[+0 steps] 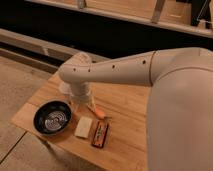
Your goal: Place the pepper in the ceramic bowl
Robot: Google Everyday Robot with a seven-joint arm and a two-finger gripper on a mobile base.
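Note:
The pepper [98, 113] is a small orange-red tapered vegetable lying on the wooden table [125, 107], just right of the arm's wrist. The ceramic bowl [52, 118] is dark with a whitish swirl inside and stands at the table's front left. My gripper [82, 102] points down at the end of the white arm, between the bowl and the pepper and close to the pepper's left end. The wrist hides most of the gripper.
A pale rectangular block [83, 127] lies right of the bowl. A dark rectangular item with red-orange markings [100, 134] lies beside it near the front edge. A whitish object [65, 90] shows behind the wrist. My large white arm [175, 100] covers the table's right side.

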